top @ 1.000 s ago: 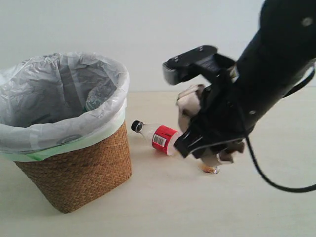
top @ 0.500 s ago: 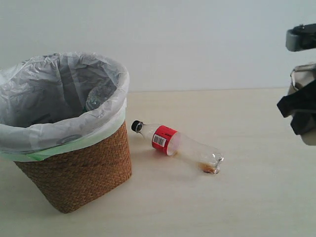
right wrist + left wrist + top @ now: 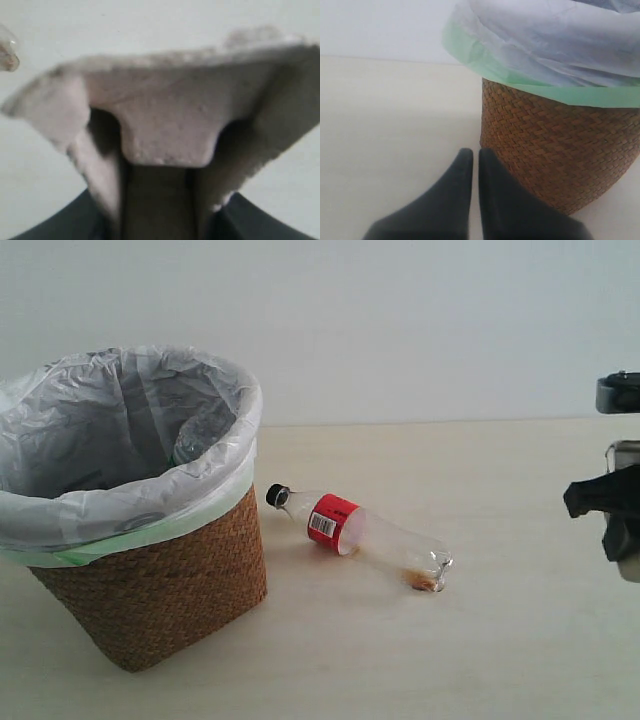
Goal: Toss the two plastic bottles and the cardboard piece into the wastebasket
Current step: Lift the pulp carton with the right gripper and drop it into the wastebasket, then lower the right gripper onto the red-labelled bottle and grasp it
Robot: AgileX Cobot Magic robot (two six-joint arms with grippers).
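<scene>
The wicker wastebasket (image 3: 150, 580) with its white-green bag stands at the left. A clear bottle (image 3: 196, 438) lies inside it, label hidden. The red-label bottle (image 3: 352, 531) with a black cap lies on the table just right of the basket. At the right edge of the exterior view is my right gripper (image 3: 612, 502). In the right wrist view the beige cardboard piece (image 3: 165, 115) fills the picture, with my right gripper (image 3: 157, 200) shut on it. My left gripper (image 3: 471, 156) is shut and empty, low beside the wastebasket (image 3: 560, 150), and out of the exterior view.
The pale table (image 3: 400, 660) stretches in front of and behind the bottle. A plain white wall (image 3: 400, 320) closes the back. The base of the red-label bottle (image 3: 7, 50) shows at the corner of the right wrist view.
My right arm has swung from above the red-label bottle out to the right edge, carrying the cardboard piece. The bottle and basket have stayed put.
</scene>
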